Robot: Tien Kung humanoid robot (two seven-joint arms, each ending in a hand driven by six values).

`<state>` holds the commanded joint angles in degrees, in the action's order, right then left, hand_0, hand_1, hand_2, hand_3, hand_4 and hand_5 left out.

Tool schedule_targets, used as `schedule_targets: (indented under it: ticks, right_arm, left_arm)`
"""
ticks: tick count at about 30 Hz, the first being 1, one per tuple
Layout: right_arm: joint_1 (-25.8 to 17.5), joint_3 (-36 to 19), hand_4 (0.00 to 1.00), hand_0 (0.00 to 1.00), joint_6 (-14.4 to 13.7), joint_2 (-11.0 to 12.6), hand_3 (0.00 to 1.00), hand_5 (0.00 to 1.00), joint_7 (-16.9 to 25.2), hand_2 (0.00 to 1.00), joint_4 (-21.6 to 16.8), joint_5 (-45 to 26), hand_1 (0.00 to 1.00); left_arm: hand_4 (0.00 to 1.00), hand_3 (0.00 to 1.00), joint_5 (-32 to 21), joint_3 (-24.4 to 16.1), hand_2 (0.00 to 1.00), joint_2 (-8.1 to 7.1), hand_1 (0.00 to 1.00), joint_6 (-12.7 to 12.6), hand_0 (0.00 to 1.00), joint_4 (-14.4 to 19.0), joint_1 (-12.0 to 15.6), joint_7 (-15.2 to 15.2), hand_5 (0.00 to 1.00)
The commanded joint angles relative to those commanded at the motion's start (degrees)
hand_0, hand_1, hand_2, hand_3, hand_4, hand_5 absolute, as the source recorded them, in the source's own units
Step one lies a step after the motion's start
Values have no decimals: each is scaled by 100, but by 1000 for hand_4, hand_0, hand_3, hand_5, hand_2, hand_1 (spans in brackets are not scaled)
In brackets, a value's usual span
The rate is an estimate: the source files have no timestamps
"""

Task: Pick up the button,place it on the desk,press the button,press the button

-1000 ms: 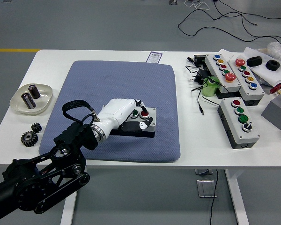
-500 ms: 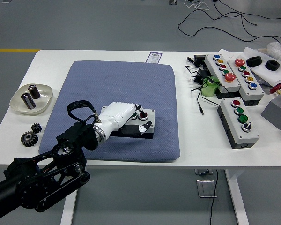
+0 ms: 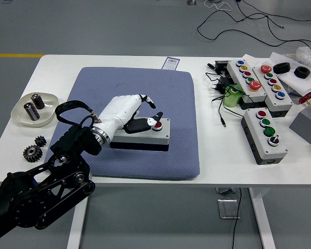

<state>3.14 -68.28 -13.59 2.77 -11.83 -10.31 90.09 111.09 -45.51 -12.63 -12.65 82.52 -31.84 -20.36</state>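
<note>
The grey control box [image 3: 143, 134] already lies on the blue padded mat [image 3: 129, 98], so placing looks done; the white left hand [image 3: 125, 111] rests over it, fingers loosely spread, thumb by the red button [image 3: 157, 126]; pressing remains.

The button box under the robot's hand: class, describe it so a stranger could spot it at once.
Find the blue mat covering the table's middle. The button box lies alone on it, under the left hand. Unlike the boxes grouped at the right, only one red button shows.
</note>
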Motion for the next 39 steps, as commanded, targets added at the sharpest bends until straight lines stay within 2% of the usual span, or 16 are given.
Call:
schedule_targets:
  ticks: [4,5,6,9,12,13,17,18,19,21,23,24,25,30,31,39]
  right_arm:
    - [-1,-13,310,673,2,-4,624,173,-2,674,0,17,658]
    - [0,-19,310,673,2,-6,624,173,-3,674,0,24,658]
    - [-2,-24,310,673,3,-7,624,173,-4,674,0,30,658]
    - [-8,-24,310,673,5,-8,624,173,-3,674,0,26,658]
    - [-14,-28,310,673,7,-12,624,173,-6,674,0,29,658]
    - [-16,-29,310,673,9,-14,624,173,-8,674,0,38,658]
    - [-28,-18,310,673,6,-25,624,173,-14,674,0,23,658]
    - [-29,-20,310,673,5,-27,624,173,-15,674,0,24,658]
    - [-32,-29,310,673,7,-30,624,173,-15,674,0,32,658]
    - [-38,-55,310,673,14,-34,624,173,-19,674,0,67,658]
    - [-44,-77,310,673,19,-36,624,173,-21,674,0,103,658]
    - [-50,-95,310,673,22,-40,624,173,-23,674,0,126,658]
    - [-54,-110,310,673,24,-42,624,173,-24,674,0,143,658]
    - [-75,-142,310,673,28,-51,624,173,-24,674,0,178,658]
    - [-77,-147,310,673,29,-52,624,173,-24,674,0,185,658]
    - [-91,-170,310,673,35,-52,624,173,-21,674,0,217,658]
  left_arm:
    - [653,669,-559,-526,2,13,2,-695,2,-91,85,157,851]
    - [653,669,-832,-698,2,6,2,-947,2,-135,114,241,851]
    - [646,835,-1068,-857,382,-6,292,-1134,113,-183,147,342,991]
    - [646,835,-1682,-1199,382,-22,292,-1352,113,-311,222,549,991]
    - [646,835,-2368,-1591,382,-21,292,-1312,113,-488,305,676,991]
    - [645,780,-2629,-1734,621,-17,516,-1327,314,-555,347,737,996]
    - [645,780,-3591,-2285,621,38,516,-1228,314,-791,551,1050,996]
    - [645,780,-3814,-2447,621,55,516,-1152,314,-866,594,1120,996]
    - [650,739,-4038,-2597,667,71,597,-1053,414,-952,631,1186,998]
    - [650,739,-4596,-2965,667,84,597,-719,414,-1201,702,1298,998]
    - [650,739,-5080,-3181,667,91,597,-572,414,-1327,766,1369,998]
    - [656,726,-5337,-3290,695,94,622,-497,491,-1375,807,1399,990]
    - [656,726,-5475,-3352,695,98,622,-455,491,-1400,834,1419,990]
    - [656,726,-5710,-3637,695,97,622,-193,491,-1479,1074,1519,990]
    - [654,734,-5716,-3664,721,99,664,-176,549,-1483,1104,1525,998]
    - [651,739,-5765,-3799,722,120,665,-41,566,-1491,1323,1598,998]
